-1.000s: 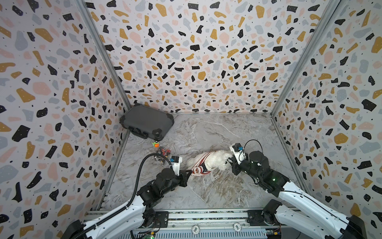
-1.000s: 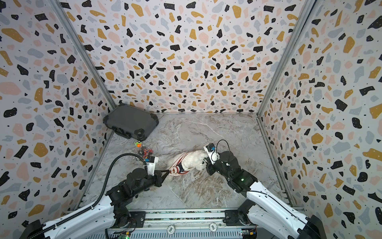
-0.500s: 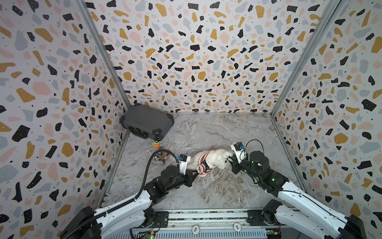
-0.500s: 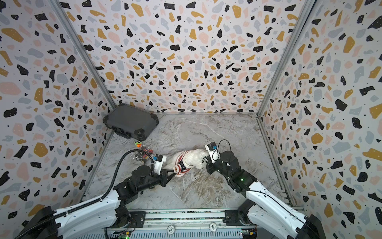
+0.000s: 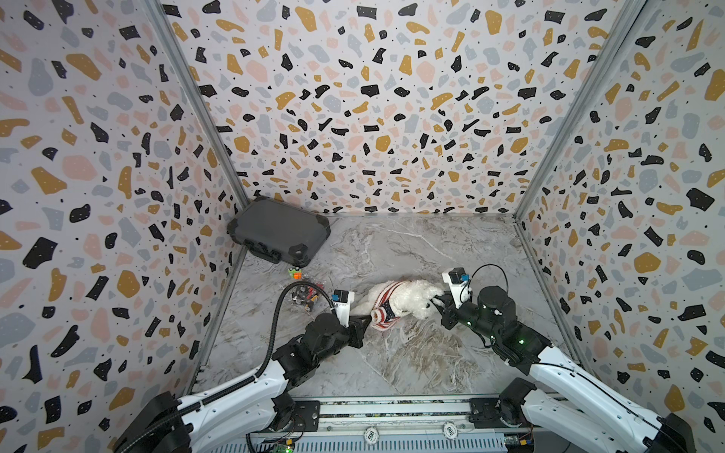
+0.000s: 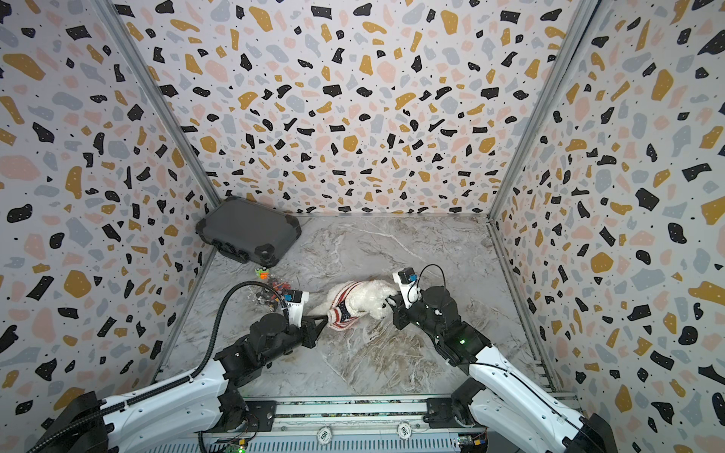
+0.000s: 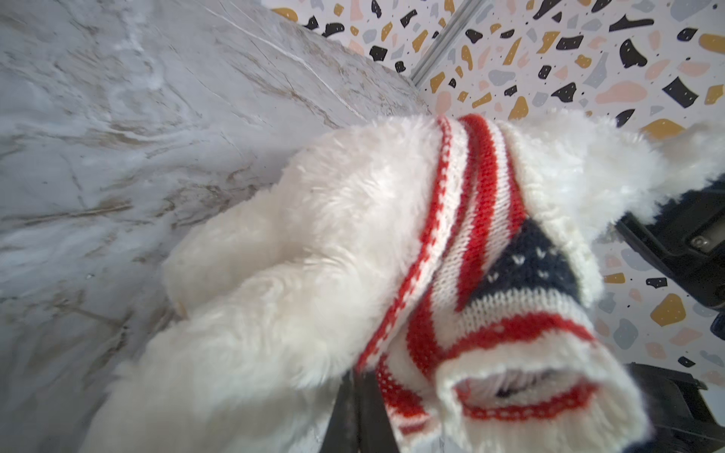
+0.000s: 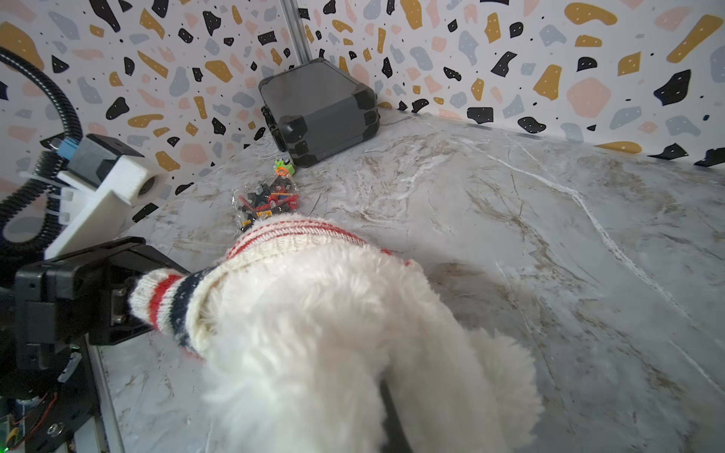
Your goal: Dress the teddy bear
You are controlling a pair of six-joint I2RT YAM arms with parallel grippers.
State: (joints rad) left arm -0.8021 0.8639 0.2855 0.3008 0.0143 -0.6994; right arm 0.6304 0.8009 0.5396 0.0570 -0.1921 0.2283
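Both arms stretch low from opposite sides: left gripper [image 5: 365,319] clamped on the sweater [image 5: 386,312] hem, right gripper [image 5: 435,302] pinching the head of the teddy bear [image 5: 412,300], which is held up off the table [image 5: 412,361]. The dark case [image 5: 278,231] is closed, its contents hidden.

We hold both arms low and stretched forward, the forearms turned toward the middle. Our left end effector [image 5: 366,319] points to the right, jaws pressed together. Our right end effector [image 5: 434,302] points to the left, jaws also closed.

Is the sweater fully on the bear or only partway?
Partway: the striped sweater is bunched around the teddy bear's middle, and one sleeve cuff gapes empty.
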